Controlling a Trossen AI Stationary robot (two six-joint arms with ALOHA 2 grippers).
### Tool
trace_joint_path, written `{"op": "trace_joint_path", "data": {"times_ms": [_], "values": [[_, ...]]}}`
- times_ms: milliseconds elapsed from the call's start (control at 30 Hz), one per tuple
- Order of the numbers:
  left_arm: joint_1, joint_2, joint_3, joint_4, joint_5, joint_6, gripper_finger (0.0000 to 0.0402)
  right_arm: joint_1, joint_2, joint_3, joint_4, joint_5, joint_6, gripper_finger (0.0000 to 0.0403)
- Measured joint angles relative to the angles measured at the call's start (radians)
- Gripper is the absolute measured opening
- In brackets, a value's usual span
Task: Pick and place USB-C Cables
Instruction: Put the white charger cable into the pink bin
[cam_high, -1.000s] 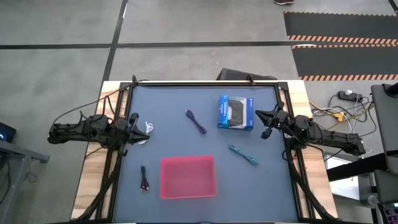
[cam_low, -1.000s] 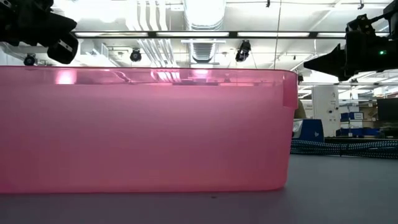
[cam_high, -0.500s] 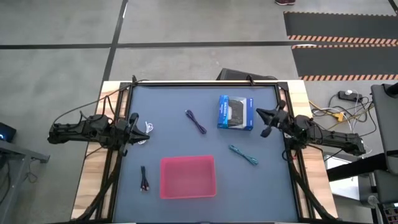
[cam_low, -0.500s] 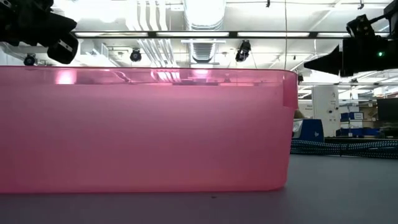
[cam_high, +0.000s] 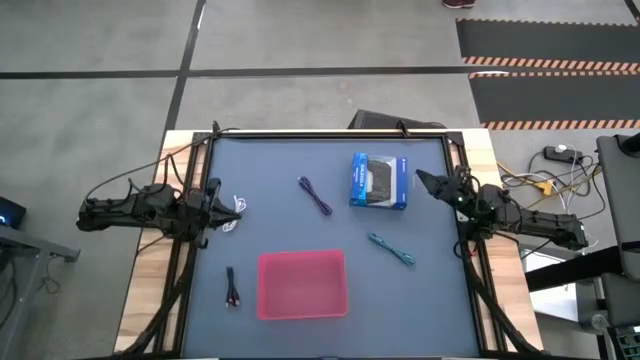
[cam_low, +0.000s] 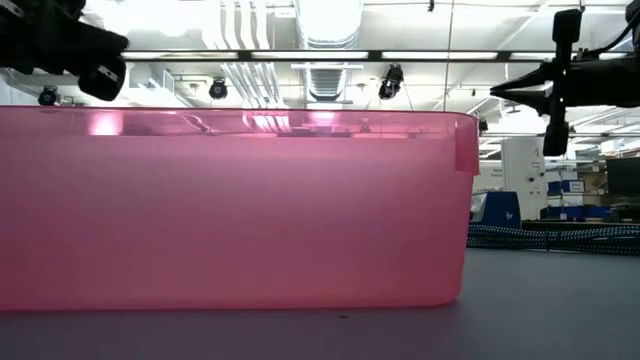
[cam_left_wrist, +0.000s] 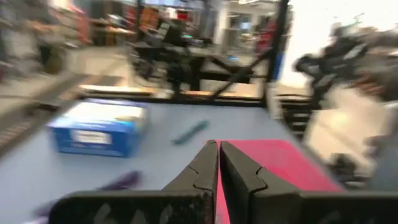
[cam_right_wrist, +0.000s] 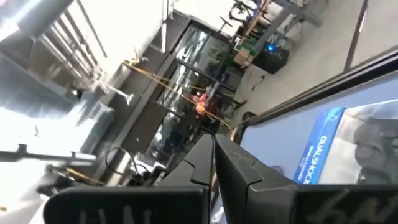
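Note:
Four cables lie flat on the dark mat: white, purple, teal and black. The pink tray stands near the table's near edge and fills the low view. My left gripper hovers shut at the left side, its tips just beside the white cable. My right gripper is shut and raised at the right side, pointing at the blue-and-black box. The left wrist view shows shut fingers, the teal cable, the purple cable and the tray.
The blue-and-black box lies flat at the far right of the mat, next to my right gripper, and shows in the right wrist view. A black frame borders the mat. Bare mat lies between the cables and the tray.
My right gripper has turned about its own axis and swung a little toward the table's far edge, so it now shows as one narrow point beside the box. The cables, tray and box have stayed where they were.

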Motion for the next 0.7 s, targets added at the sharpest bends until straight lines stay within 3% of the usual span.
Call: {"op": "trace_joint_path", "data": {"times_ms": [133, 233, 333, 467, 700], "values": [[0.000, 0.014, -0.022, 0.242, -0.096, -0.087, 0.0000, 0.001, 0.000, 0.000, 0.117, -0.001, -0.052, 0.0009], [0.000, 0.023, -0.047, 0.481, -0.103, -0.140, 0.0000, 0.000, 0.006, 0.008, 0.202, 0.001, -0.111, 0.0009], [0.000, 0.028, -0.065, 0.681, -0.104, -0.097, 0.0000, 0.000, 0.025, 0.048, 0.239, 0.001, -0.183, 0.0009], [0.000, 0.026, -0.064, 0.842, -0.104, -0.015, 0.0000, 0.000, 0.076, 0.106, 0.236, 0.001, -0.271, 0.0009], [0.000, 0.024, -0.063, 1.086, -0.102, -0.170, 0.0000, 0.000, 0.230, 0.197, 0.227, 0.001, -0.303, 0.0009]]}}
